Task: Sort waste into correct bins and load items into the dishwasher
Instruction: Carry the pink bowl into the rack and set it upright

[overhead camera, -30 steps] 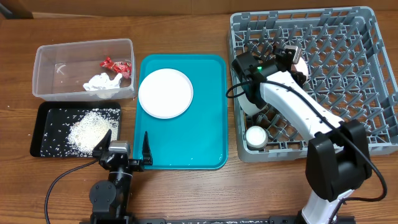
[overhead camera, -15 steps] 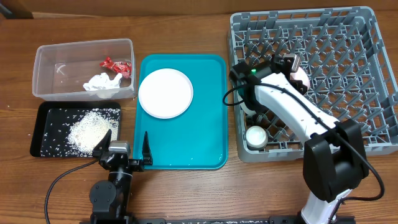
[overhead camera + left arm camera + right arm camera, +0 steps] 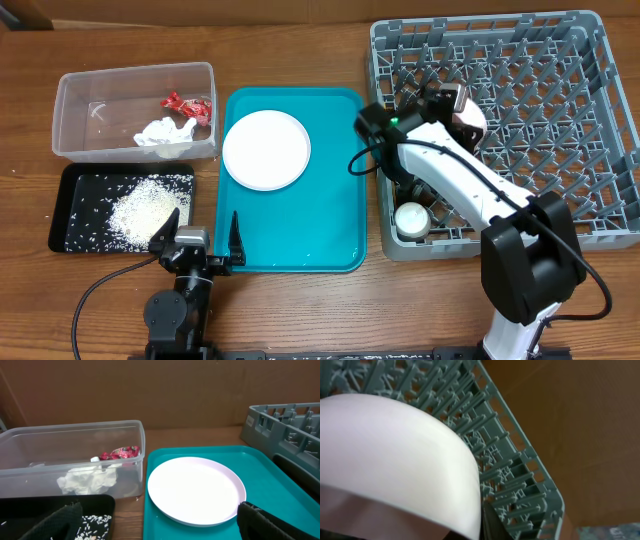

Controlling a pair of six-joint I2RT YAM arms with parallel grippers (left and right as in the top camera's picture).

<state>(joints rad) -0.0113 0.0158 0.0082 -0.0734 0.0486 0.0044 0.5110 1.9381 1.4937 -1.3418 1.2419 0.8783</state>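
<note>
Teal tray [image 3: 300, 215] lies flat at the centre of a wooden table [image 3: 300, 45], long sides running 12 to 6 o'clock, corners rounded, rim raised. Bare wood grain shows on all sides of it. At 10 o'clock in the overhead view a paler brown corner [image 3: 18, 14] cuts into frame, too cropped to identify. Seen from the left wrist, the tray [image 3: 265, 467] fills the 5 o'clock quarter, and a plain brown board [image 3: 150, 390] stands behind the table at 12 o'clock.
</note>
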